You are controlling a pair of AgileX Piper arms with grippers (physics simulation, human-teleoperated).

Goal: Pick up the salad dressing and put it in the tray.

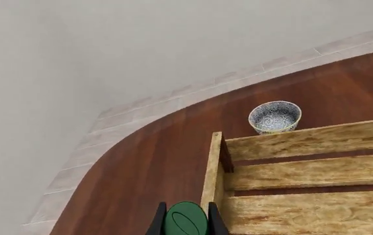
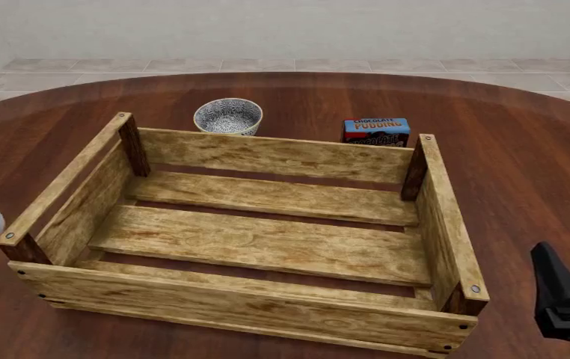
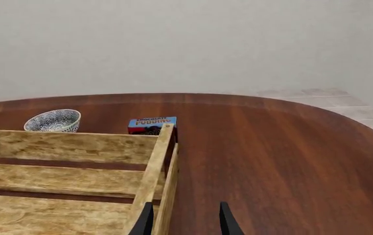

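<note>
Apparently we hold the salad dressing (image 1: 186,220) clamped in our left end effector (image 1: 186,223) beside the tray (image 1: 304,174) wall for lifting over, while our right end effector (image 3: 185,220) waits open.

The only readable lettering is on the blue chocolate pudding box (image 2: 376,132), standing on the counter (image 2: 505,142) just behind the wooden crate's (image 2: 265,157) far wall. In the front view its top reads "CHOCOLATE PUDDING" in dark and reddish capitals. In the right wrist view the same box (image 3: 151,125) shows "CHOCOLATE" above "PUDDING", partly blurred.
</note>
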